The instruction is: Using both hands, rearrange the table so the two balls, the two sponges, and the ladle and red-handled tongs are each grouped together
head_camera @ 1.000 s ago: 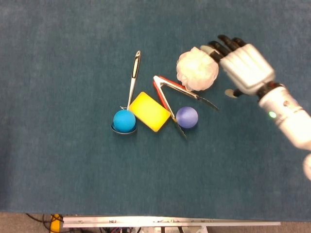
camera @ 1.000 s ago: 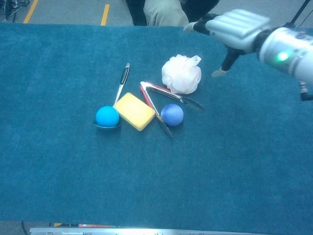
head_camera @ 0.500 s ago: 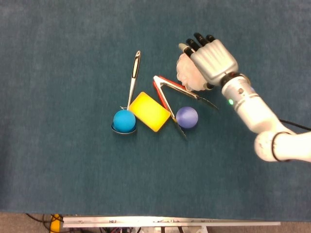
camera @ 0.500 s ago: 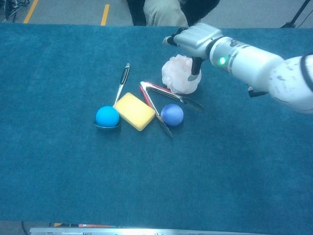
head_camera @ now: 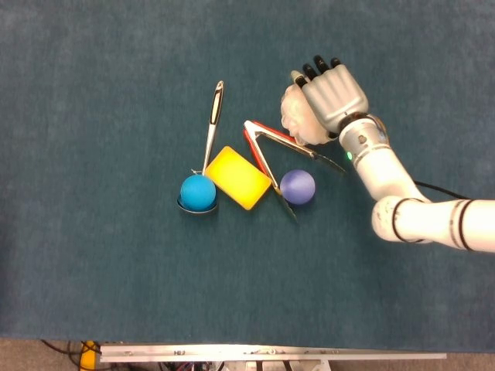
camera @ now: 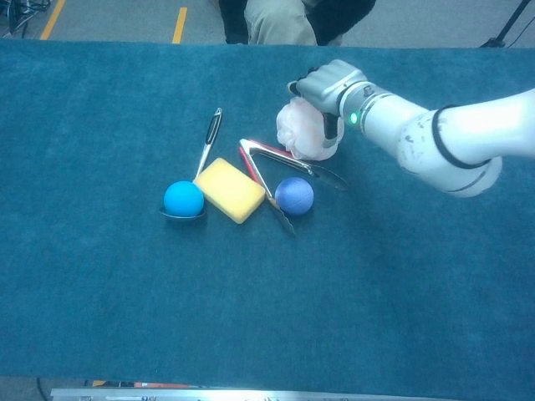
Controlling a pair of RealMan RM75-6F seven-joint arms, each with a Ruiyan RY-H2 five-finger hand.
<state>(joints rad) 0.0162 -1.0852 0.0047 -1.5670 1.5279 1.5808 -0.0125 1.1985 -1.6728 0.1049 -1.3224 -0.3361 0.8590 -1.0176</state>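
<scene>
My right hand (head_camera: 332, 91) (camera: 326, 82) lies over the white mesh sponge (head_camera: 294, 116) (camera: 297, 134), fingers wrapped over its far side and thumb down its near side, holding it. The sponge touches the red-handled tongs (head_camera: 267, 147) (camera: 267, 159), which lie spread open on the mat. A dark blue ball (head_camera: 297, 186) (camera: 293, 195) rests between the tong arms. The yellow sponge (head_camera: 237, 177) (camera: 228, 190) lies left of the tongs. A light blue ball (head_camera: 198, 192) (camera: 183, 199) sits in the bowl of the ladle (head_camera: 213, 124) (camera: 209, 142). My left hand appears in neither view.
All the objects cluster in the middle of the blue-green mat (head_camera: 93, 255) (camera: 401, 292). The table's front edge (head_camera: 271, 355) runs along the bottom. A person's legs (camera: 284, 21) show beyond the far edge.
My right hand swung in from the right, came down onto the white sponge and closed around it, covering most of it. The other objects have not moved.
</scene>
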